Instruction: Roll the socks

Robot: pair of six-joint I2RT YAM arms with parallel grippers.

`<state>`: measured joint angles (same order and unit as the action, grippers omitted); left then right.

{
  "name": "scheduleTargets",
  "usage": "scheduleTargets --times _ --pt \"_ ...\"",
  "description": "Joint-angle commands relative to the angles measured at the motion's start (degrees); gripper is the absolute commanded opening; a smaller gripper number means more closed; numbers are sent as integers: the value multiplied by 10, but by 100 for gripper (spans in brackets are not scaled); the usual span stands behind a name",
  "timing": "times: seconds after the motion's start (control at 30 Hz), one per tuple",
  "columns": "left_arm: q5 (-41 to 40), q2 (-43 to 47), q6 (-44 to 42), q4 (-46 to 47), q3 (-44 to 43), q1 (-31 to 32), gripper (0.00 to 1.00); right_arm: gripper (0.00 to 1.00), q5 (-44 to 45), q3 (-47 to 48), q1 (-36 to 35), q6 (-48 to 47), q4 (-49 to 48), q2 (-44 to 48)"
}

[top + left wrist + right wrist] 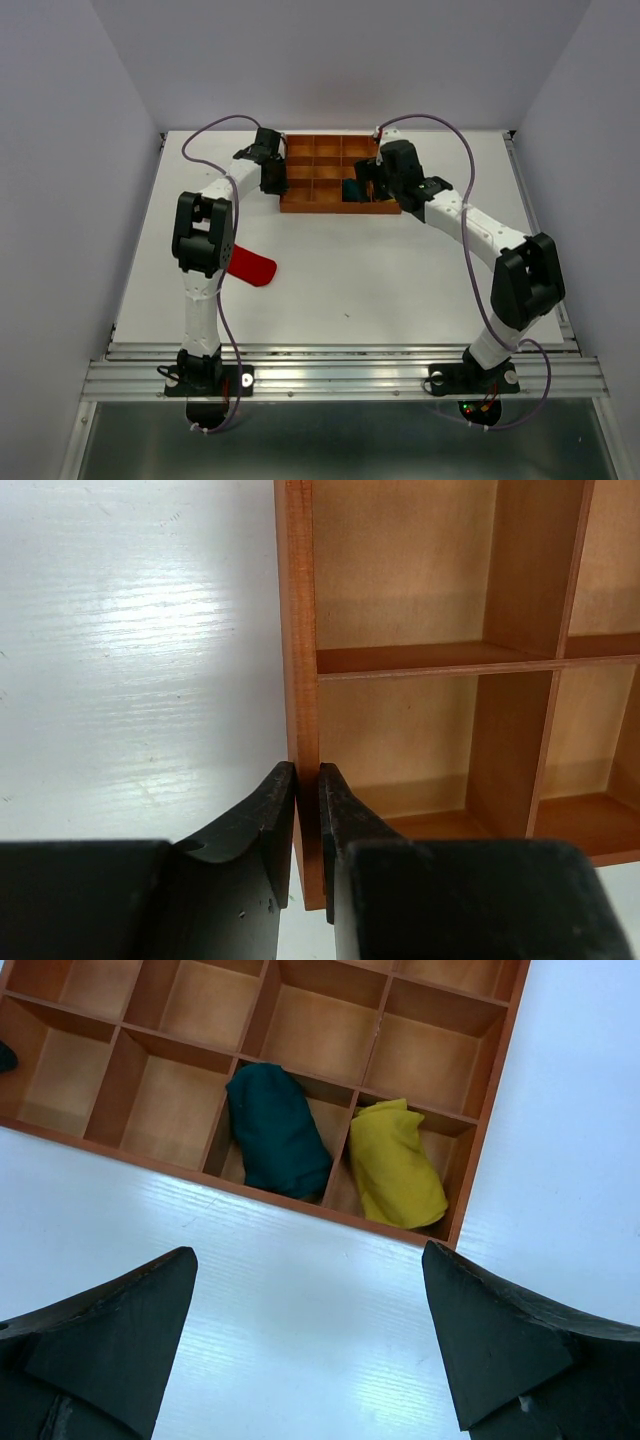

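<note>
A flat red sock (252, 267) lies on the white table beside the left arm's elbow. A rolled dark teal sock (278, 1130) and a rolled yellow sock (395, 1165) sit in neighbouring front compartments of the orange-brown tray (180, 1167). In the top view only the teal sock (354, 189) shows there; the right arm hides the yellow one. My left gripper (308, 770) is shut on the tray's left wall (298, 630), one finger on each side of it. My right gripper (309, 1250) hangs open over bare table just in front of the tray, with nothing between its fingers.
The tray (325, 150) stands at the back middle of the table, and its other compartments hold nothing. Grey walls close in the table on the left, right and back. A metal rail (340, 375) runs along the near edge by the arm bases.
</note>
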<state>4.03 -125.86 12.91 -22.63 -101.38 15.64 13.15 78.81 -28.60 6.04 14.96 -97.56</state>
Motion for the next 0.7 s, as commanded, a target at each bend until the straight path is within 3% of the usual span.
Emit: scheduleTargets --times 0.0,0.23,0.27,0.3,0.4,0.43,0.53,0.67 --pt "12 13 -9 8 -36 -4 15 100 14 -8 -5 5 -21 36" --pt "-20 49 6 -24 -76 -5 49 100 -25 -30 -5 14 -21 78" --pt "-23 61 8 -31 -93 -5 64 100 -28 -36 -5 16 -22 84" --pt "-25 69 11 -38 -97 -5 98 100 -35 -38 -5 17 -23 90" --pt "-34 127 29 -37 -75 -5 99 100 -100 -49 -5 34 -45 113" --pt "-39 146 37 -36 -65 -5 99 100 -162 -52 -5 35 -53 119" --pt "-104 229 88 -50 -6 -4 99 100 -259 -75 -10 34 -80 145" --pt "-197 387 220 -98 127 -4 99 100 -282 -79 -89 20 -82 134"
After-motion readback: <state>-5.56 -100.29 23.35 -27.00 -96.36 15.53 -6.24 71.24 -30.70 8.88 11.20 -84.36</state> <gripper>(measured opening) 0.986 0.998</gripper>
